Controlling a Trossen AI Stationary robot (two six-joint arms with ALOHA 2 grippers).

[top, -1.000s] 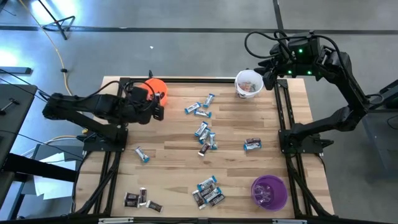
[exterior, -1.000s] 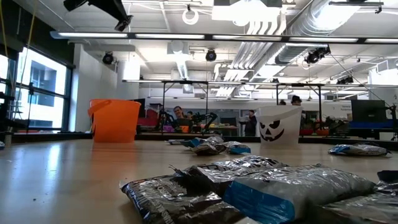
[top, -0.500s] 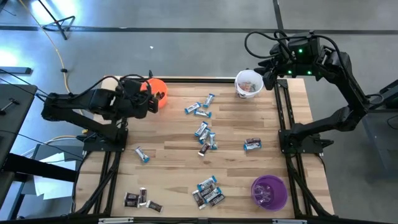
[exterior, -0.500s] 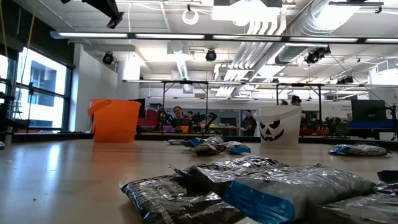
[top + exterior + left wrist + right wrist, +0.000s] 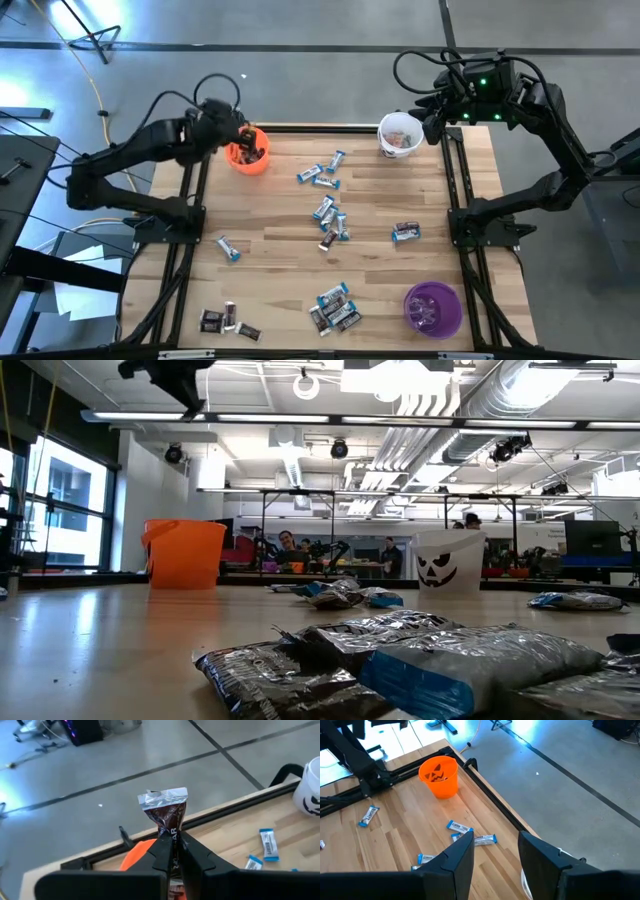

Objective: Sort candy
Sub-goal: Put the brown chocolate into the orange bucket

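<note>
My left gripper (image 5: 240, 136) hangs over the far-left corner, just above the orange cup (image 5: 248, 152), shut on a dark brown candy (image 5: 169, 815). The cup (image 5: 141, 854) stands upright below the fingers with dark pieces inside. Blue-and-white candy (image 5: 328, 215) lies loose at the table's middle. More pieces lie near the front edge (image 5: 335, 308) and at the front left (image 5: 225, 322). My right gripper (image 5: 495, 852) waits open and holding nothing beside the white cup (image 5: 400, 135) at the far right. My left gripper pinches the candy's near end (image 5: 173, 840) between its two fingers. The fingers come from the table's left, slanting down, and lie along the piece. Its crimped silver end (image 5: 162, 798) sticks out past the fingertips. The candy is lifted clear above the orange cup.
A purple cup (image 5: 432, 308) stands at the front right. Single pieces lie at the left (image 5: 228, 248) and right of middle (image 5: 405, 232). Dark frame rails (image 5: 460, 190) run along the table's sides. In the low view, candy (image 5: 400, 660) fills the foreground.
My left gripper has swung from the near side of the orange cup toward the table's far edge, rising a little and rolling about its own axis. It now hangs over the cup's far rim, still shut.
</note>
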